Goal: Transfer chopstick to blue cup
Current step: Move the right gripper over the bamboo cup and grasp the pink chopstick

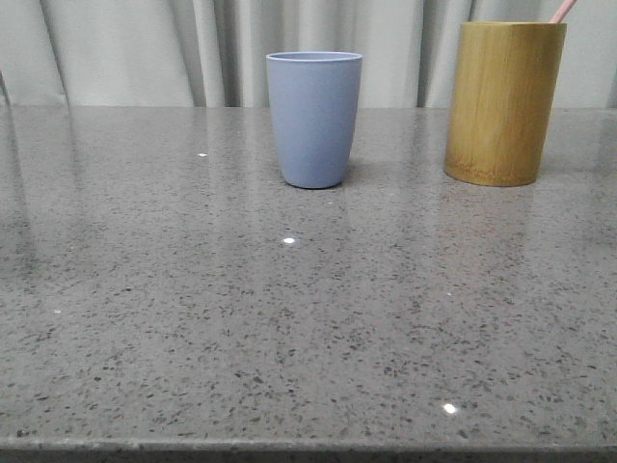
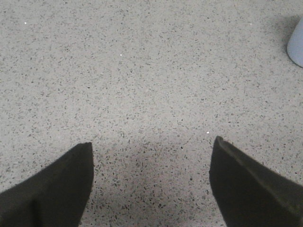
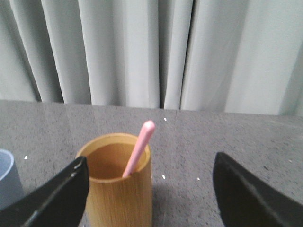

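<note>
The chopstick (image 3: 138,149) stands in the bamboo holder (image 1: 503,102) at the counter's (image 1: 308,318) far right — transfer not begun, by the look of it. The blue cup (image 1: 313,118) waits mid-back; right hand (image 3: 150,189) and left hand (image 2: 151,182) gape wide, empty.

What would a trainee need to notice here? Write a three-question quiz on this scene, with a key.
1. True or false: the chopstick already stands in the blue cup.
2. In the front view, the bamboo holder stands on which side of the blue cup? A) right B) left C) in front
3. Fill in: the right gripper is ____, with the bamboo holder in front of it.

Key
1. False: it leans inside the bamboo holder, its tip above the rim.
2. A
3. open; the left gripper is open too, over bare table.
</note>
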